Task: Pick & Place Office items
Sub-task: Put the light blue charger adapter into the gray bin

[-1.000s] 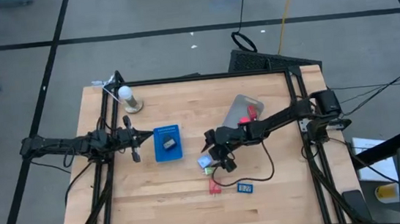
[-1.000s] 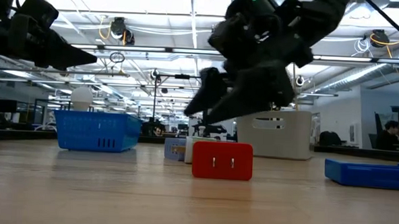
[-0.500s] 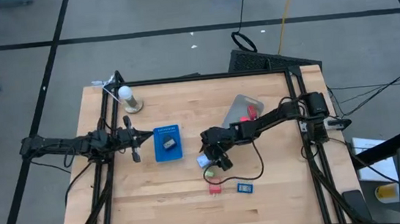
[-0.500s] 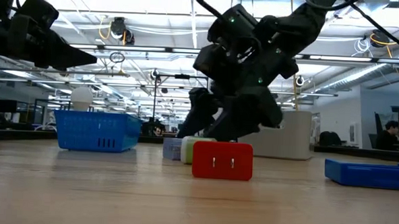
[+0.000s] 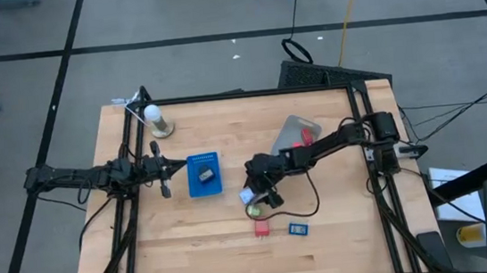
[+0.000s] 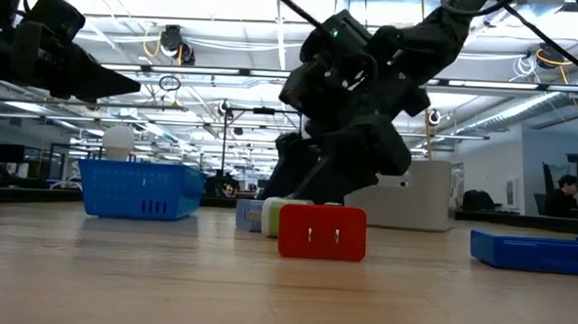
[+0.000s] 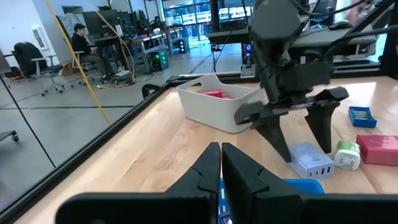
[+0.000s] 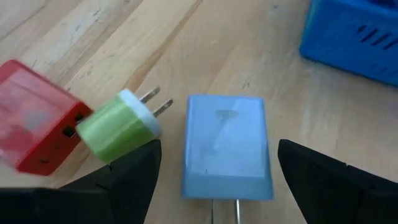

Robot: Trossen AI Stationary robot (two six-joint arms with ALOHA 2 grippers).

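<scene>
right hand (image 8: 217,180) lower | fingers straddle light blue charger (image 8: 227,144) | unclosed

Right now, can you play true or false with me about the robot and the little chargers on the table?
1. The right gripper is open, with the light blue charger between its fingers. True.
2. The green charger lies inside the blue basket. False: it lies on the table, between the red charger and the light blue one.
3. The left gripper holds a charger. False: it is shut on nothing.
4. The grey tub has something red inside. True.
</scene>
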